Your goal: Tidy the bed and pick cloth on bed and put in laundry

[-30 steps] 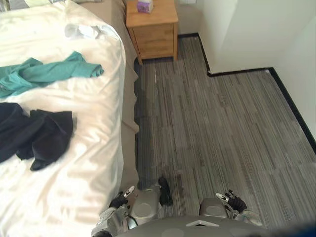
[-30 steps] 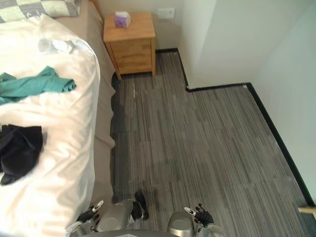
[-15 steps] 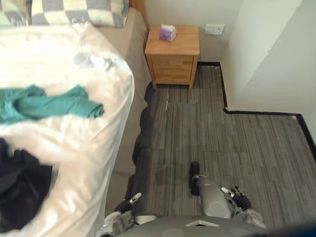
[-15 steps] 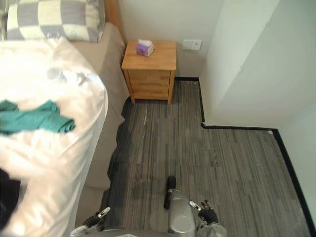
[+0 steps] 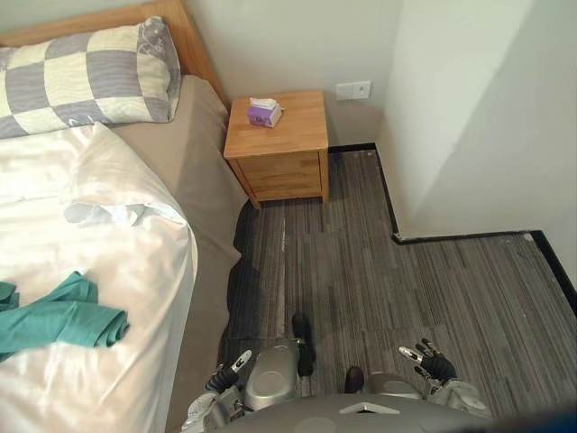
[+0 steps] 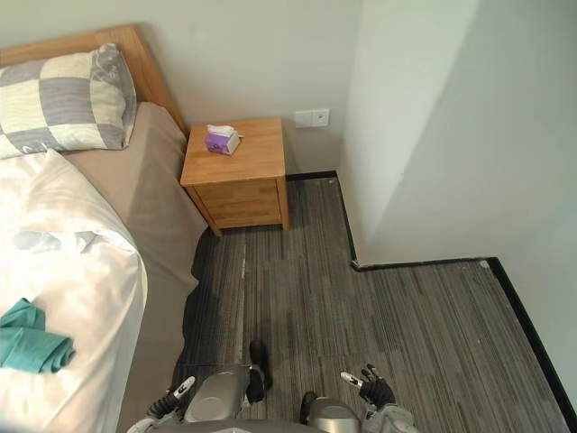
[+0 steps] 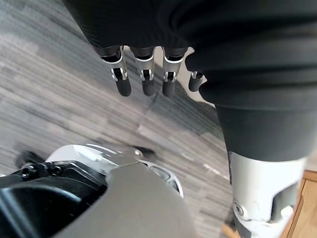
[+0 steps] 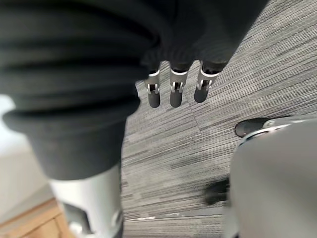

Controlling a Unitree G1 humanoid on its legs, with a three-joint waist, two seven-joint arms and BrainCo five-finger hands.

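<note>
Teal cloth lies bunched on the white duvet, near the side of the bed that faces me and well apart from both my hands. A smaller pale cloth sits crumpled further up the duvet, towards the checked pillow at the wooden headboard. The duvet's edge falls short of the mattress edge, leaving a strip of tan sheet bare along that side.

My left hand hangs low beside the bed's edge, over the grey striped carpet; in its wrist view my fingers point straight down, relaxed, touching nothing. My right hand hangs over the carpet on the other side, its fingers likewise straight and loose.

Between the bed and the wall the carpet runs open. A wooden nightstand stands just beside the head of the bed, against the far wall, with a purple tissue box on top and a wall socket near it. To my right a wall corner juts out, edged by black skirting, and the floor narrows between that corner and the bed.
</note>
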